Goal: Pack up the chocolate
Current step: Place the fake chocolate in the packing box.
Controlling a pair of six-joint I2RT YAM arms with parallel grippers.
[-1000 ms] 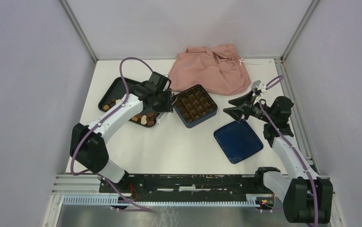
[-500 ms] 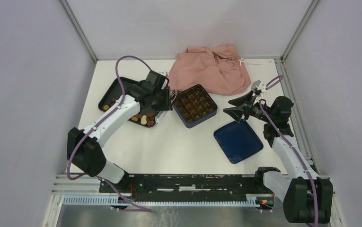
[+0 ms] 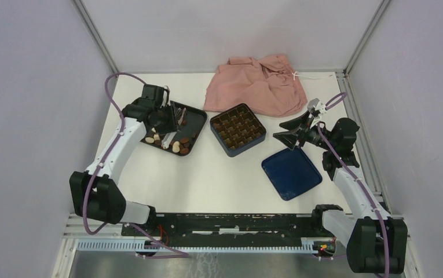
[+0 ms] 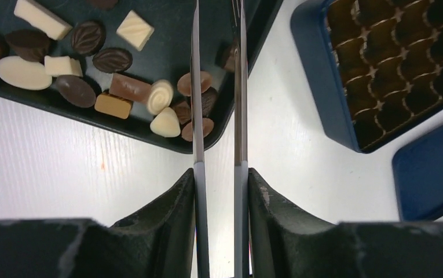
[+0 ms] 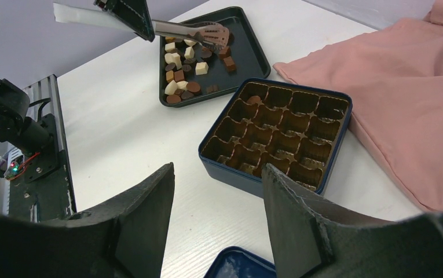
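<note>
Tongs [image 4: 196,87] clamped in left gripper [image 4: 220,185], arm stretched over chocolate [image 4: 129,88]; right gripper [image 5: 218,171] jaws apart, raised.

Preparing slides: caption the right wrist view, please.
Open right hand faces the blue box; beyond, tongs hover over the black tray of chocolate.

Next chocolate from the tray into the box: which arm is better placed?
Left. The left gripper holds tongs over the black tray of chocolate. The right gripper hangs open and empty beside the blue box, near its lid.
</note>
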